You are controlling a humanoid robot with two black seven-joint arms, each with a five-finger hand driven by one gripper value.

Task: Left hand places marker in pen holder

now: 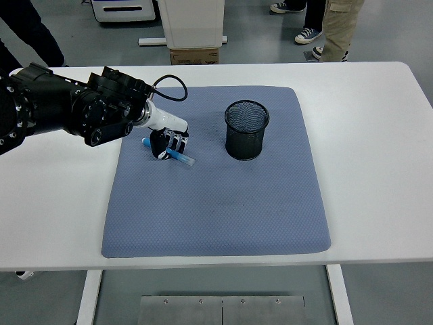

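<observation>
A blue marker (183, 158) sits in my left hand (168, 143), whose fingers are curled around its middle, over the left part of the blue-grey mat (216, 203). The marker slants down to the right, its light tip poking out below the fingers and its dark blue end showing at the upper left. A black mesh pen holder (246, 129) stands upright on the mat, to the right of the hand and apart from it. My left arm (61, 112) comes in from the left edge. The right arm is out of view.
The white table (379, 169) extends around the mat on all sides. Beyond the far edge stand a white cabinet base with a cardboard box (195, 55) and a person's legs (335, 30); another person's dark trouser leg (30, 30) is at the top left.
</observation>
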